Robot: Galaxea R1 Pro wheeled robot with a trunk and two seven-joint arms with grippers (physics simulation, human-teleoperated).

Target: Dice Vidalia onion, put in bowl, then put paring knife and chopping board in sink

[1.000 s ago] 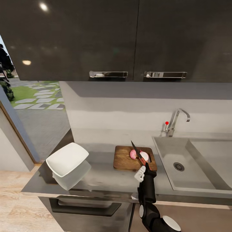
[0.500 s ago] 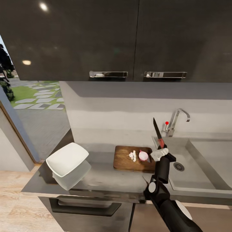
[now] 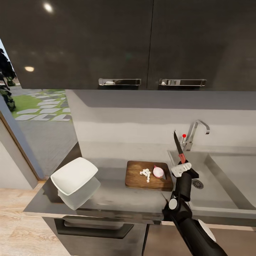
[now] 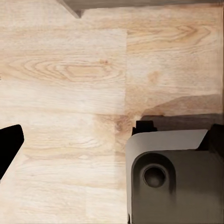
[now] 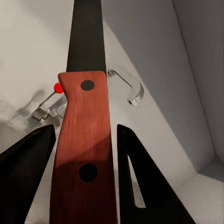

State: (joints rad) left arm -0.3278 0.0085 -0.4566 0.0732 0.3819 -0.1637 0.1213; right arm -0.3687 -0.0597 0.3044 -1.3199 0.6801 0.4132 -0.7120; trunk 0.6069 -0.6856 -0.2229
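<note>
Up and right goes the right gripper (image 3: 181,169) from the chopping board (image 3: 137,177), fingers clamped on the paring knife (image 3: 179,150), blade skyward beside the sink (image 3: 213,185); diced onion (image 3: 145,174) lies on the board.

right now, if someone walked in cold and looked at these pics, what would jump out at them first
Most striking is the paring knife, held blade-up in the right gripper above the left edge of the sink. Next is the chopping board on the countertop, with a small pile of white diced onion beside an uncut pinkish onion piece. At the counter's left end sits the white bowl, empty.
</note>
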